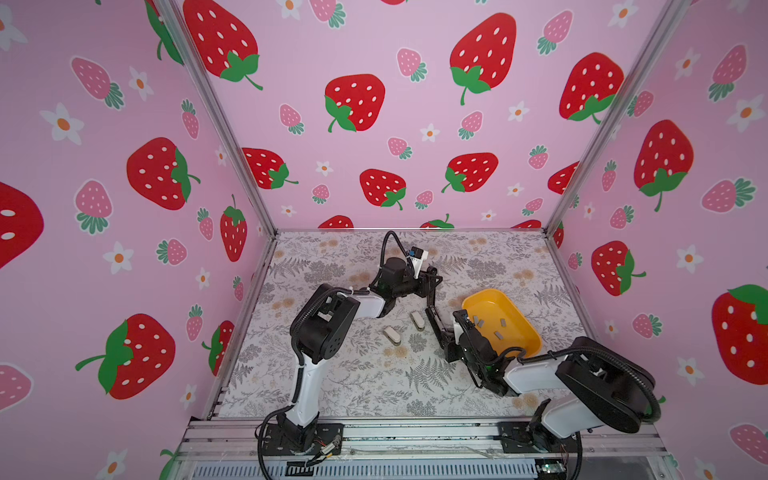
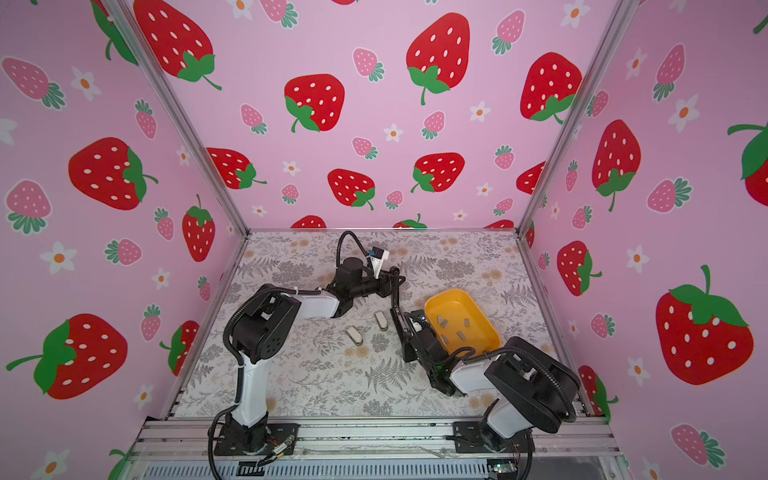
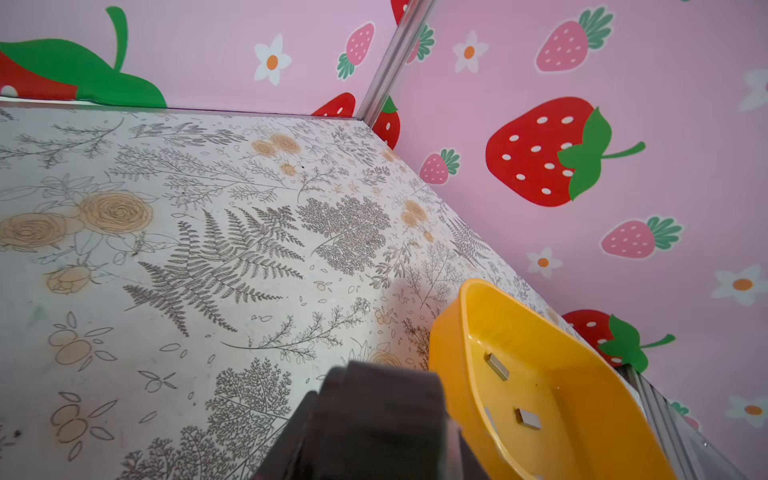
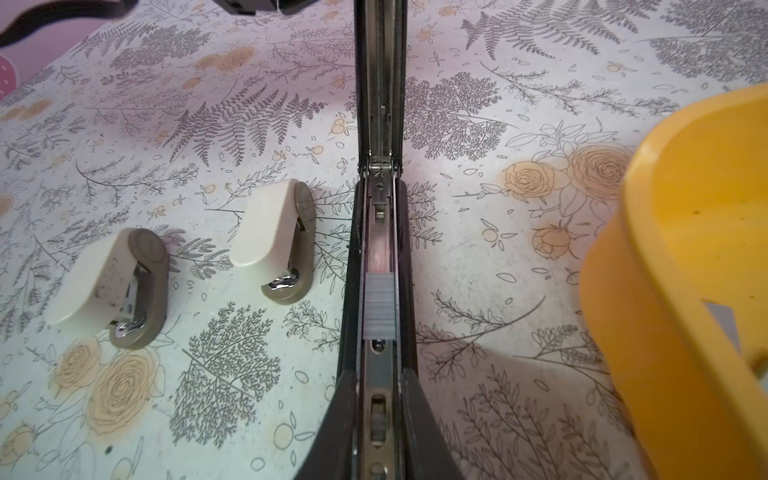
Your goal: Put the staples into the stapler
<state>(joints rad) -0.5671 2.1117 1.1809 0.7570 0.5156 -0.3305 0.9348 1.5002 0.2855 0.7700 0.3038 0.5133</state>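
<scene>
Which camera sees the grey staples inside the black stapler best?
Right wrist view: the staple strip lies close up in the black stapler's channel. In both top views the stapler is tiny, its strip too small to see. The left wrist view misses it.

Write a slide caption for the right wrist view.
Staple strip lies in the open black stapler, two small white staplers beside it.

Readable texts, labels, brands, numbers, signs: none that I can make out in any view.

Only doubtful item: a small stamped mark on the metal at the hinge of the black stapler, seen from my right wrist. It is too small to read.
</scene>
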